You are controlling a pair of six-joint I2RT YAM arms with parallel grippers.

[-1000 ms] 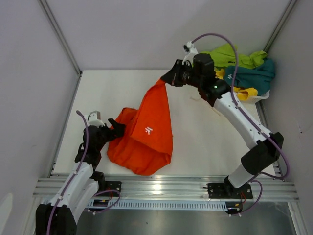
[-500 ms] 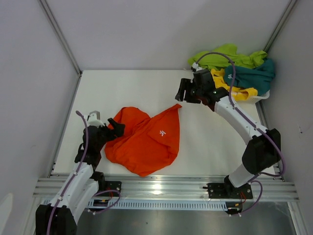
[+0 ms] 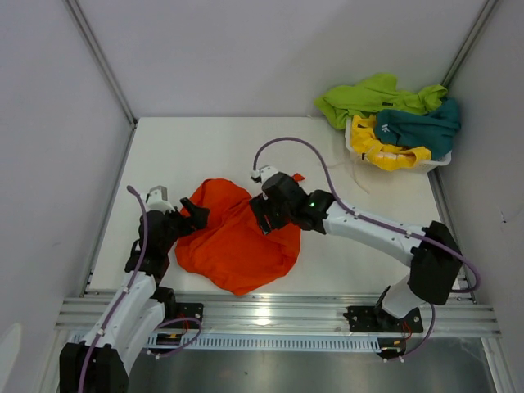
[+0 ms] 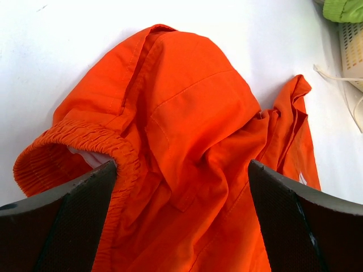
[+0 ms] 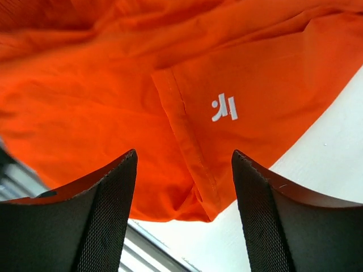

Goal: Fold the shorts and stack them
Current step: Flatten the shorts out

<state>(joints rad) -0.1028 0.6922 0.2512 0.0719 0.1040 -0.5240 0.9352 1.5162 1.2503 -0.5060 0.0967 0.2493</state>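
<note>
**Near edge, lower left of the top view.** The left gripper [image 3: 195,214] stands with jaws wide apart at the left margin of the orange shorts [image 3: 233,250]. The elastic waistband [image 4: 85,141] lies just beside one finger, though contact cannot be confirmed from the wrist view.

**Centre.** The orange shorts lie crumpled on the surface [image 3: 205,147]. A second ago they hung stretched from a raised corner. That corner has since been let go and the cloth has dropped into a loose heap. The right gripper [image 3: 262,219] has swung down from the upper centre and now hovers over the right part of the heap. Its jaws are apart and hold nothing, and the white logo [image 5: 225,107] shows between its fingers.

**Meaning.** The garment is laid down but not flat, so spreading and folding likely still lie ahead.

**Far, upper right.** The yellow shorts [image 3: 385,151], teal shorts [image 3: 422,127] and lime green shorts [image 3: 368,94] remain piled in and over the white basket [image 3: 354,141], not yet folded.
</note>
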